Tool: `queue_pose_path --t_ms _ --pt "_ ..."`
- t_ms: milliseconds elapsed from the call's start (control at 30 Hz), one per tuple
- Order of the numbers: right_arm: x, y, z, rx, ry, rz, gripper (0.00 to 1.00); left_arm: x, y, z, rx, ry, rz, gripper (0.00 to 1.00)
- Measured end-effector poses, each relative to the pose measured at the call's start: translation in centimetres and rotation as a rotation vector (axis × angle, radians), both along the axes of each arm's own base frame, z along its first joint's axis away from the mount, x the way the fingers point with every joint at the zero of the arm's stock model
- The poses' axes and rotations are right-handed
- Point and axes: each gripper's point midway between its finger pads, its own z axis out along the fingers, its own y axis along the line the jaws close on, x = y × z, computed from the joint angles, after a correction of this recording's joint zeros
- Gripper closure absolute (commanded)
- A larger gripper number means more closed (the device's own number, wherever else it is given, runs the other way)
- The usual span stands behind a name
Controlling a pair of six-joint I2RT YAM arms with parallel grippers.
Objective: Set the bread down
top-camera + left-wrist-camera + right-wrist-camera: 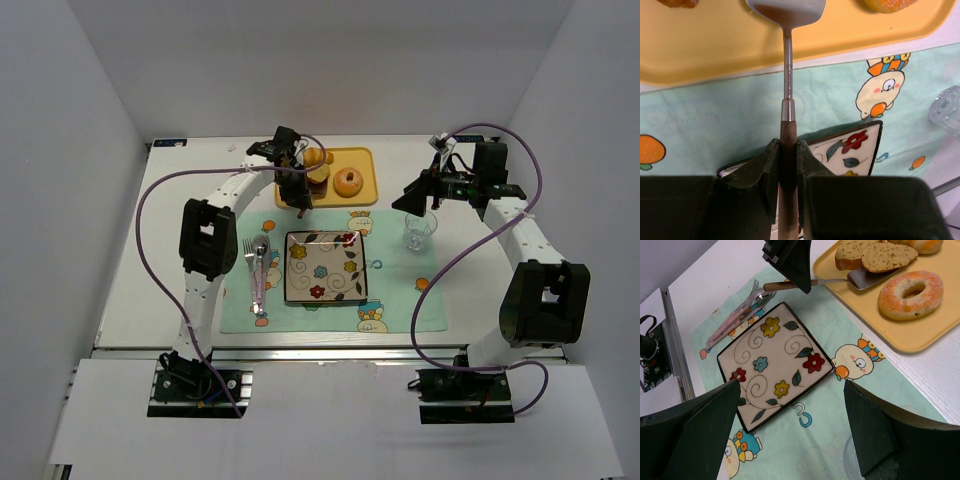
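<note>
**Spatula at the tray, bread waiting to be served**

The left hand is clamping the wooden handle of a spatula, its jaws pressed tight on either side of the wood. It is holding the tool out over the far edge of the placemat. The steel blade is reaching onto the yellow tray. In the right wrist view its front edge is lying at the foot of two cut pieces. One is the bread, a small chunky slice with a brown crust, and the other is a wider slice leaning against it. Whether the blade is under either piece cannot be told from here.

A sugared doughnut is sitting just beside them on the tray, with a golden croissant behind. Nearer the arms, a flowered square plate is lying bare in the middle of the placemat. Cutlery is lying to its left and a glass is standing to its right, all on the green placemat. The right hand is hanging wide open near the glass, holding nothing.

To an onlooker, the scooping step is the one in hand, since the bread is on the tray and not yet lifted. The next move seems to call for sliding the blade flat beneath the small slice alone, keeping clear of the wider one. After that comes lifting it without tipping and carrying it back, presumably to the plate.
</note>
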Motion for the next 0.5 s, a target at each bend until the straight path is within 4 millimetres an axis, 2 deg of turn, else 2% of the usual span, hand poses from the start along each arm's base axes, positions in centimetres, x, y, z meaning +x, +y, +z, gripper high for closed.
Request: queue_pose_path --t_ms 333,500 --pt "-0.3 0.1 -0.4 0.005 0.016 0.003 0.11 0.5 -0.1 -1.4 0.014 -0.011 -0.012 1.0" --pt "-0.3 0.1 -0.4 0.006 0.016 0.005 0.11 0.2 0.1 -3.2 0.022 -0.014 -0.024 1.0"
